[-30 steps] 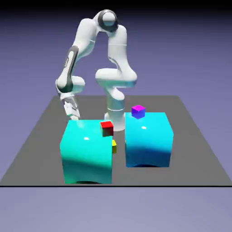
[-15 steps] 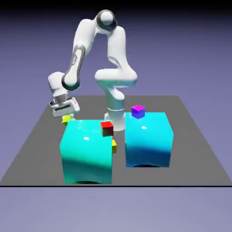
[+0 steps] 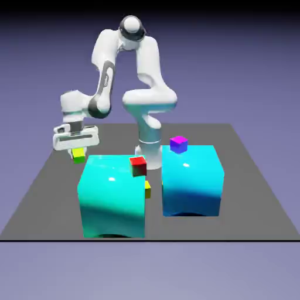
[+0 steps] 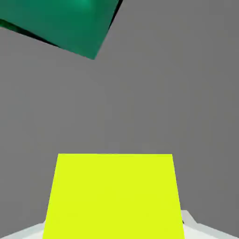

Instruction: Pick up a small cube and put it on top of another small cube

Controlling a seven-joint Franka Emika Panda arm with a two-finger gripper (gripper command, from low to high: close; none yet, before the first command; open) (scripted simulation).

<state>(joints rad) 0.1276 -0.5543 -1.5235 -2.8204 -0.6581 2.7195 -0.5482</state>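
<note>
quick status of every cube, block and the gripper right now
gripper: shut on the lime cube, raised off the table
lime cube: held between the fingers, lifted
red cube: resting on the left cyan block, at its edge
purple cube: resting on the right cyan block
yellow cube: low between the blocks, partly hidden

White Franka arm [image 3: 137, 70], glossy rounded link shells, bulbous joint housings. Dark grey/black bands at the joints, with a dark cap on the topmost joint and a dark strip along the forearm link. Base column is a white cylinder going greyish lower down. Gripper [image 3: 76, 149] has a flat white rectangular body; in hand view only pale grey-white edges show at the bottom corners.
</note>
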